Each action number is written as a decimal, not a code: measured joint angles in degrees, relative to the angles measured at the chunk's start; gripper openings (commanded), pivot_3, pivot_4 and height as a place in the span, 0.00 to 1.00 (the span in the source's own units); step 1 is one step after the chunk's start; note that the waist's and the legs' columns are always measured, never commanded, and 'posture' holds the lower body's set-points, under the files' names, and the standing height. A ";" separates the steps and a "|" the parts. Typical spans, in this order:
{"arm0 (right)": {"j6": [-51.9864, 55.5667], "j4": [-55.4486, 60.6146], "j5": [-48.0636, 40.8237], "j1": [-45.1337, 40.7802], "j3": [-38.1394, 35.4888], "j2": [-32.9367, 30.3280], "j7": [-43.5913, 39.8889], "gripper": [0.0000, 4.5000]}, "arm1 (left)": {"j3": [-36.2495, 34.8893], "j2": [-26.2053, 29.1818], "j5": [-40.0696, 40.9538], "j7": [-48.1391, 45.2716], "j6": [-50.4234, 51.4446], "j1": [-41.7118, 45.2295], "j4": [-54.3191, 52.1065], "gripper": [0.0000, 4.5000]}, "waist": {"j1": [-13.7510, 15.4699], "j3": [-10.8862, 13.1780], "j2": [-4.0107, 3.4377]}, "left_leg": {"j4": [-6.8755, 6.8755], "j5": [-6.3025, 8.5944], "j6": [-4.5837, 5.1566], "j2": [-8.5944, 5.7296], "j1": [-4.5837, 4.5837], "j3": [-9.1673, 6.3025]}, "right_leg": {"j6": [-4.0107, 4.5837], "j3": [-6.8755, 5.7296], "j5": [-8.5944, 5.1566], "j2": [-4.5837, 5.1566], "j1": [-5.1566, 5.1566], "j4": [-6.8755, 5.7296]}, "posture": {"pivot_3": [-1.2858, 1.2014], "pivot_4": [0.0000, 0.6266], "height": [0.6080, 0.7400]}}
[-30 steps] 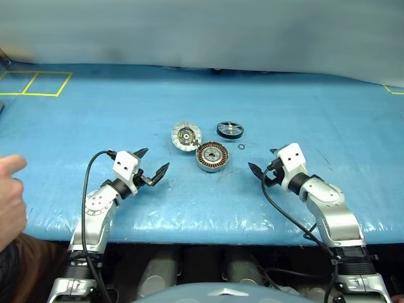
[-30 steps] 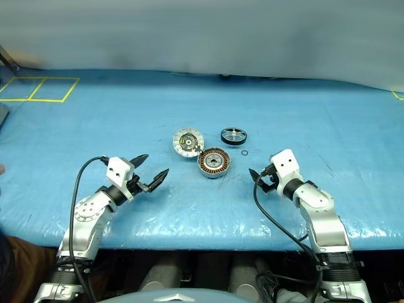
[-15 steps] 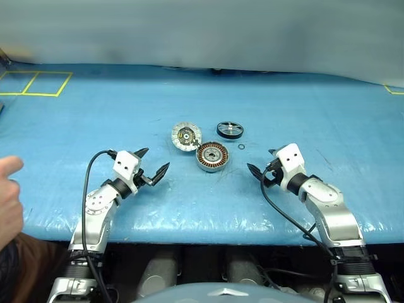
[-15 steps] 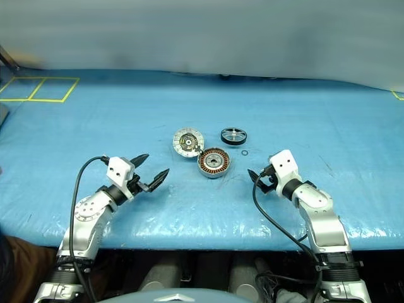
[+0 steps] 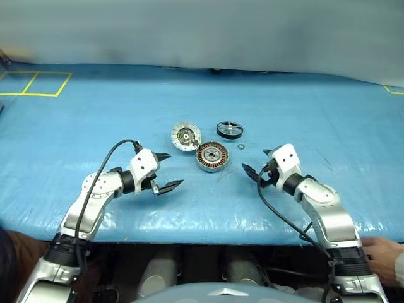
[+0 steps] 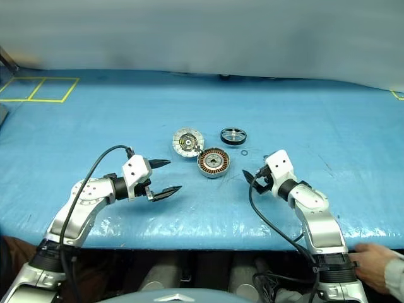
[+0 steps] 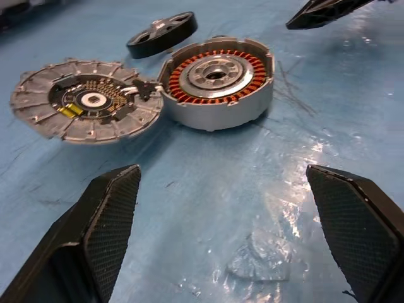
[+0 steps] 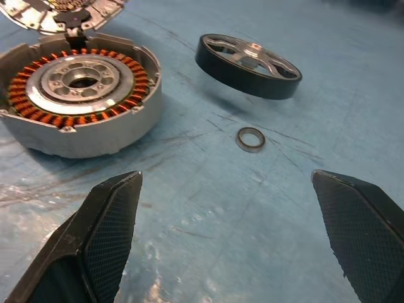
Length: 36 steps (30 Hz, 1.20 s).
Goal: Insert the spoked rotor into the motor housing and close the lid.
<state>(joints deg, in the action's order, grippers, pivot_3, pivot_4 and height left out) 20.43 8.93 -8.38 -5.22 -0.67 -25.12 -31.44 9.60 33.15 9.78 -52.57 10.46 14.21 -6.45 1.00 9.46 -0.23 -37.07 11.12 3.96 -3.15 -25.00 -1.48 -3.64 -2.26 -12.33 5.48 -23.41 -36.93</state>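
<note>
- My left gripper (image 5: pixel 166 171) hung just above the blue table cover (image 5: pixel 95 120), on the near-left side of the parts, its two fingers spread wide and holding nothing.
- The lid (image 5: pixel 186 136) lay flat beyond that gripper and a little to its right, its inner face up, its rim touching or nearly touching the motor housing (image 5: pixel 211 156).
- The housing sat upright between my two grippers, copper windings showing and its centre open; nothing had gone into it, so I judged the task to be at its very start, with my left gripper's reach for the lid and housing in hand.
- The rotor (image 5: pixel 230 130) lay flat beyond the housing and apart from it, on the far right of the group, with a small loose ring (image 5: pixel 241 147) beside it.
- My right gripper (image 5: pixel 253 161) hovered just right of the housing, nearer than the rotor, fingers parted wide and empty.
- As I read it, the next move called for my left gripper to reach on to the lid and housing, while the right one stayed near and left the rotor alone.
</note>
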 measured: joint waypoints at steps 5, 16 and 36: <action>0.30 3.90 -0.10 0.17 2.34 0.38 -0.62 1.00 | 4.05 -0.39 -1.48 -5.04 -1.77 12.57 3.20 1.00 | 0.09 0.00 0.01 | -0.03 -0.02 0.04 -0.05 0.00 0.03 | -0.12 0.03 0.06 -0.02 0.06 0.04 | 0.52 0.24 1.00; 2.43 7.46 1.13 3.46 1.86 2.78 5.25 1.00 | 18.63 -7.67 -17.15 -18.03 -26.51 43.66 46.27 1.00 | -0.26 0.04 0.06 | -0.04 -0.05 0.18 -0.08 -0.25 0.19 | -0.48 0.17 0.27 -0.12 0.03 -0.02 | 0.52 0.24 1.00; 1.18 12.32 3.67 10.51 6.38 7.86 10.71 1.00 | 20.21 -17.71 -25.69 -30.08 -41.15 56.92 73.16 1.00 | -0.14 0.09 0.15 | -0.84 0.17 0.56 -0.09 -0.58 0.14 | -0.97 0.15 0.42 -0.10 -0.15 0.01 | 0.52 0.24 1.00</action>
<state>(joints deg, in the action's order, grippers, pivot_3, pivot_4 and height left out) 21.61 21.25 -4.71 5.29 5.71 -17.26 -20.72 29.81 15.44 -15.92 -82.64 -30.68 71.13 66.71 0.85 9.55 -0.08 -37.91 11.29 4.52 -3.24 -25.58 -1.34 -4.61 -2.11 -11.92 5.37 -23.56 -36.92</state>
